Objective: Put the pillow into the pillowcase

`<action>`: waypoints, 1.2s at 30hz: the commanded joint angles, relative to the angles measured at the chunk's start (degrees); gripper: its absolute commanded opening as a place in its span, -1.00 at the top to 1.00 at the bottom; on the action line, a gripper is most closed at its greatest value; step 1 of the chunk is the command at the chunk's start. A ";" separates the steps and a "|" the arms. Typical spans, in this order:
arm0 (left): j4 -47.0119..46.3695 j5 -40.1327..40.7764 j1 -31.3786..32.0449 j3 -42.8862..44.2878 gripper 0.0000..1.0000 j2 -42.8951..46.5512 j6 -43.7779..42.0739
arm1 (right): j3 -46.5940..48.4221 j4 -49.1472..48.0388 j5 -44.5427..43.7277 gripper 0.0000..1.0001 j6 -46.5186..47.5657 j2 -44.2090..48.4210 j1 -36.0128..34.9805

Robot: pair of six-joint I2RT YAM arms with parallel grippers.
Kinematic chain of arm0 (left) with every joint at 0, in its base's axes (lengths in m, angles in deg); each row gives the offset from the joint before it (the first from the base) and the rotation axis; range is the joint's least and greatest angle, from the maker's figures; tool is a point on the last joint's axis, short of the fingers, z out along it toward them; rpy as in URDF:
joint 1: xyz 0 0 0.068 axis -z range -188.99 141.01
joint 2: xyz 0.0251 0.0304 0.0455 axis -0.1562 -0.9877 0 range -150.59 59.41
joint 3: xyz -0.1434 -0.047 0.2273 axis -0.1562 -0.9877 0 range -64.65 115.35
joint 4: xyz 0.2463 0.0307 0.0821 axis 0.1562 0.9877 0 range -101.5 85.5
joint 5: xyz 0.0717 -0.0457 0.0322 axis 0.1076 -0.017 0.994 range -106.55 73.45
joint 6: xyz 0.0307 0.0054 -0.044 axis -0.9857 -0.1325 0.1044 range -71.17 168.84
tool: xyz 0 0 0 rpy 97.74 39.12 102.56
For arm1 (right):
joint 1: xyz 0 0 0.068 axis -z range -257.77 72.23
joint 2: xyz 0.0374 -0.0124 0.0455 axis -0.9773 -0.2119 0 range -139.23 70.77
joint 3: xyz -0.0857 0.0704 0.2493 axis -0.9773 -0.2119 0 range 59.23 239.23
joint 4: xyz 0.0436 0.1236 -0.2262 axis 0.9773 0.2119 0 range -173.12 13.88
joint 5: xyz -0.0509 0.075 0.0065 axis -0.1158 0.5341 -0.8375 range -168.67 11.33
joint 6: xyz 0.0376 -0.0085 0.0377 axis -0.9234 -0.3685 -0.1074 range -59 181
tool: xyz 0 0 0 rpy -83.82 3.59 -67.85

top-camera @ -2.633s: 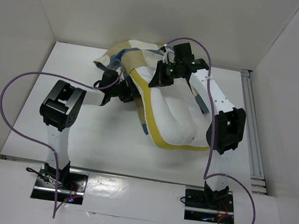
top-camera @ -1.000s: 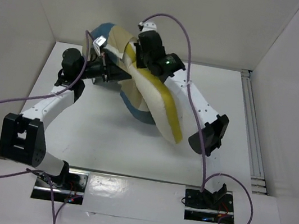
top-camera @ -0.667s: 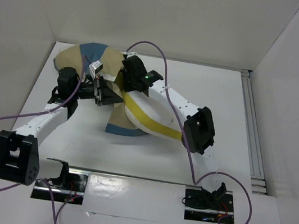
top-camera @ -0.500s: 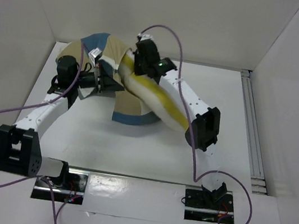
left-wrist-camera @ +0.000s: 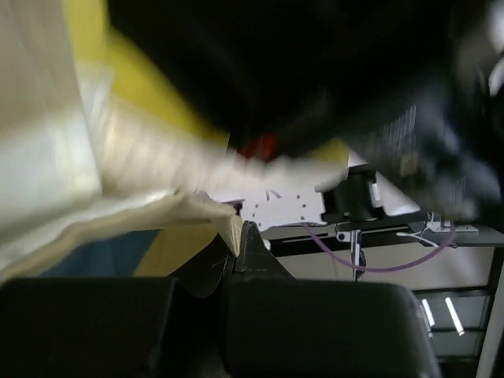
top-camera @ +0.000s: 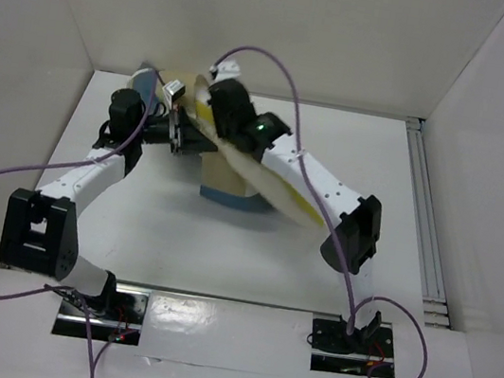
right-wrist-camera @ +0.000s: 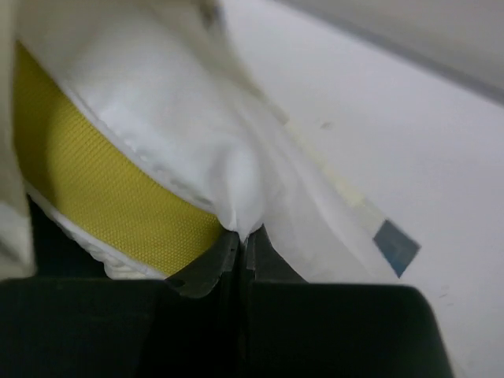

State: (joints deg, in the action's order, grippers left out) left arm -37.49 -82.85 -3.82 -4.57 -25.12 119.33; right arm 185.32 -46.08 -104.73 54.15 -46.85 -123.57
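Over the far left of the table [top-camera: 176, 244], 2 grippers held the bundle lifted, likely so the half-out pillow [top-camera: 271, 190] could slide deeper into the pillowcase [top-camera: 226, 183]. The left gripper [left-wrist-camera: 239, 234] clamped its hem. The right gripper [right-wrist-camera: 240, 236] pinched the pillow's own white cover beside the yellow band [right-wrist-camera: 102, 189].

From above the light is bright and even, so the white table [top-camera: 176, 244] and walls [top-camera: 260, 18] show only soft grey shadows, with a shiny glare on the strip [top-camera: 212, 322] at the near edge. The left wrist picture is dim and badly smeared, with a big black blur across the top and the pillowcase [left-wrist-camera: 87, 250] fuzzy. The right wrist picture is brighter, but the pillow [right-wrist-camera: 157, 134] is very close and out of focus.
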 commanded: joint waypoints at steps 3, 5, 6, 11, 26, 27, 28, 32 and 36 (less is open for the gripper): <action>8.20 -4.72 -1.83 -11.72 1.00 10.25 -8.68 | -16.10 -8.19 9.96 1.00 -6.84 -3.93 -6.49; 12.79 -4.71 -3.32 -15.50 1.00 12.54 -11.16 | -18.94 -8.91 14.36 1.00 -8.96 -5.07 -6.49; 14.99 -4.71 -3.93 -16.38 1.00 15.16 -13.52 | -18.94 -8.91 16.12 1.00 -10.45 -5.07 -6.49; 46.73 3.62 -7.98 -10.45 0.00 22.03 -29.51 | -21.14 -7.78 23.33 -0.42 -9.94 0.19 -6.49; 60.54 29.46 -10.45 1.35 0.52 20.65 -34.90 | -37.31 -5.65 24.56 0.58 -13.80 12.26 20.91; 61.24 30.52 -9.40 2.41 0.50 19.07 -34.90 | -37.31 -5.66 24.57 0.69 -13.80 10.94 22.06; 61.85 31.31 -7.65 3.37 0.50 17.40 -34.90 | -37.31 -5.66 24.57 0.87 -14.50 8.23 23.72; 63.26 34.92 -1.84 7.68 0.24 8.36 -34.90 | -43.88 -6.96 25.00 1.00 -17.40 6.96 23.74; 64.41 38.78 3.43 10.23 0.18 0.71 -34.90 | -58.47 -13.73 29.66 1.00 -23.63 13.37 16.82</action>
State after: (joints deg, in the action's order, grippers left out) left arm 24.89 -47.99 -2.94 2.86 -20.69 84.93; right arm 132.40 -56.62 -79.90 36.05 -39.50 -100.66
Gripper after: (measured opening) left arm 0.408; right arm 0.007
